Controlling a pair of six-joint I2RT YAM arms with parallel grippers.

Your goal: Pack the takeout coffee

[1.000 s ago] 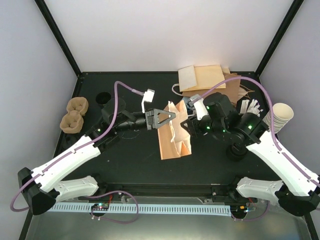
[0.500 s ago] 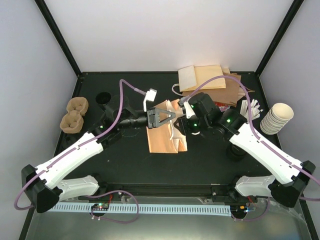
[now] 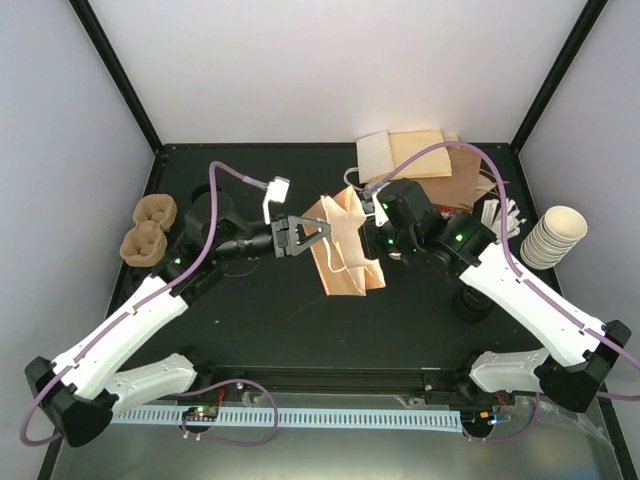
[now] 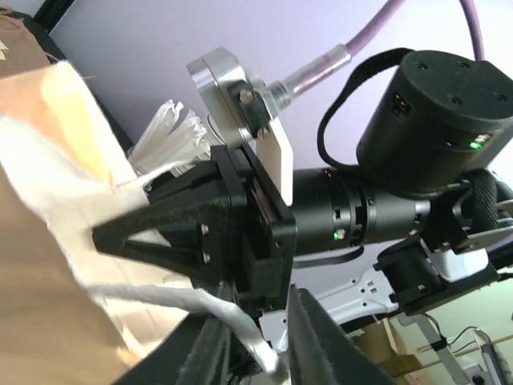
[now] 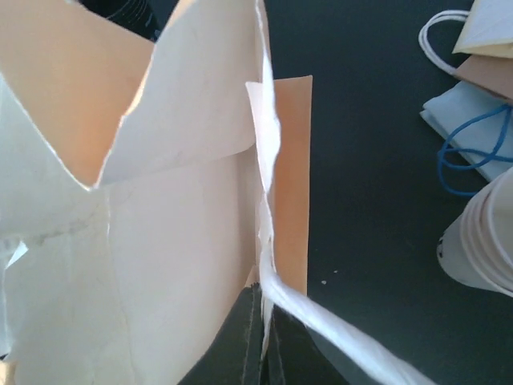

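So far: only the brown paper bag [image 3: 350, 255] was being readied, I judge; putting the takeout coffee in was all left.
takeout coffee: not surely found; a dark round shape [image 3: 470, 303] at 4 o'clock from the bag might be its lid.
left gripper [image 4: 256, 341]: white handle [image 4: 184, 297] between slightly parted jaws; whether gripping, I cannot tell.
right gripper [image 5: 260, 321]: jaws pressed together on the bag rim.
brown paper bag: mouth open, no cup seen inside.
lidless cup stack [image 3: 555, 235]: 3 o'clock, nested.
flat bags [image 3: 415, 155]: 1 to 2 o'clock.
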